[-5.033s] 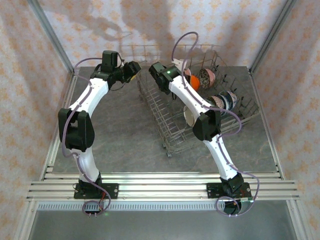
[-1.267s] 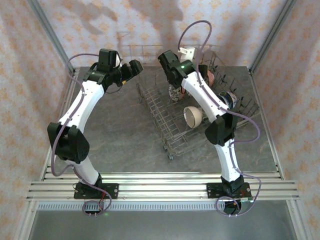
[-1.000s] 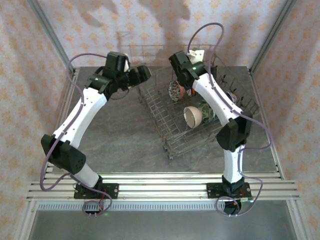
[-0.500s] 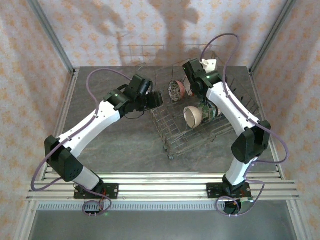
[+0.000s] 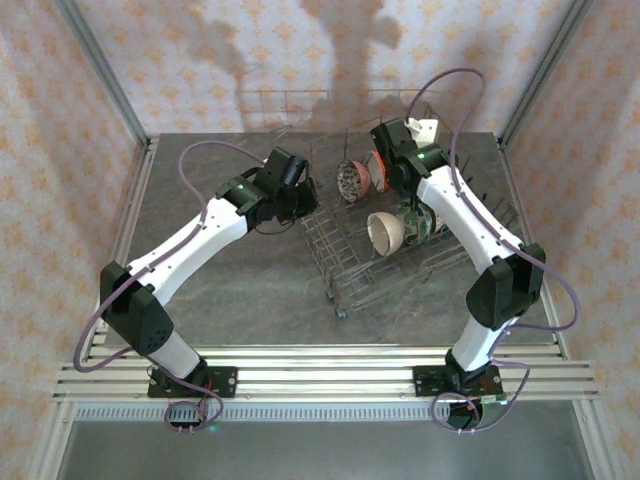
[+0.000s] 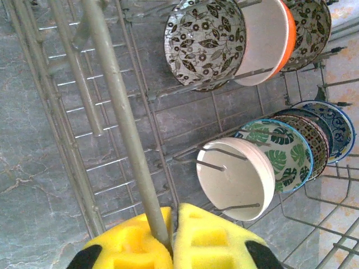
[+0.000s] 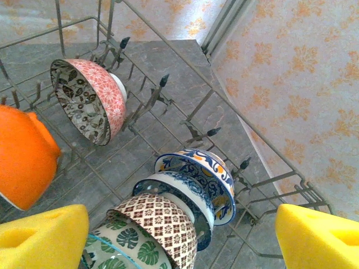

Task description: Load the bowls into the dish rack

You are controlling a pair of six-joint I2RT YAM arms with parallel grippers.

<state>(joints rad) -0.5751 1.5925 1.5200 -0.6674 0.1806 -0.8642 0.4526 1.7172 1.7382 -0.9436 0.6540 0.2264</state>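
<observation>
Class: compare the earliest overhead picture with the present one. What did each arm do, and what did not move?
The left gripper moved toward the front and a little right, from the rack's far-left corner to the rack's left side, and shut on its thick bar. The right gripper, open, shifted right over the rack's far side. The rack and the cream bowl stayed put.

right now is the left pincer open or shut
Shut. In the left wrist view, the left pincer has its yellow fingers clamped on a grey rail of the dish rack.
</observation>
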